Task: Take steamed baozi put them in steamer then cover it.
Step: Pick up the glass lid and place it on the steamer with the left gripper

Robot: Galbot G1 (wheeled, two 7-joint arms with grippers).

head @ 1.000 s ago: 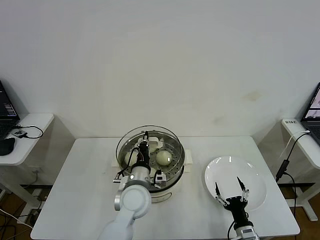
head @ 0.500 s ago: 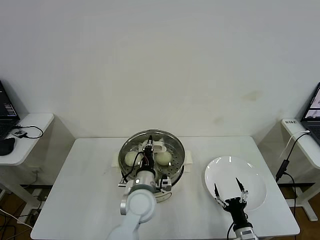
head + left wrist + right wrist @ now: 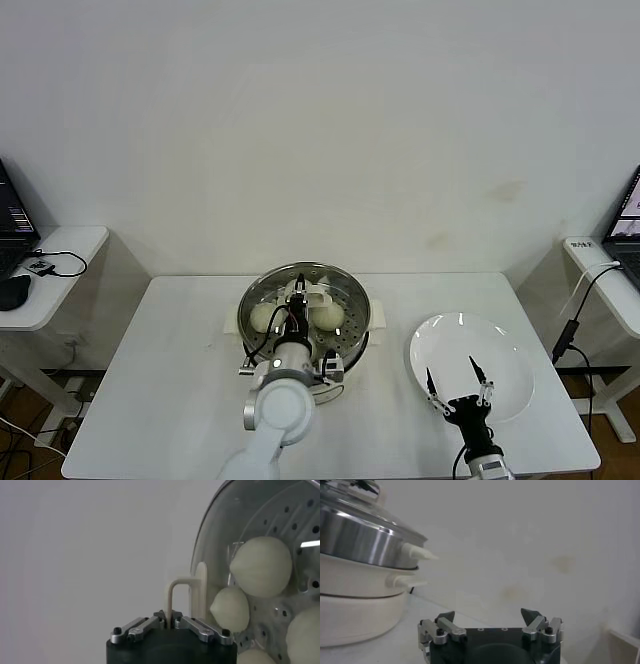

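From my right wrist camera, the right gripper (image 3: pixel 490 617) sits low in the foreground with its jaws spread wide and nothing between them. Off to one side of it stands the steamer (image 3: pixel 357 545): a shiny steel pot on a white base, with white side handles (image 3: pixel 417 555) pointing toward the gripper. The glass cover (image 3: pixel 355 500) rests on its rim.

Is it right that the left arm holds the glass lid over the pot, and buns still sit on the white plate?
Partly. The white plate is bare in the head view; the buns are inside the pot. The left gripper does hold the glass lid by its handle.
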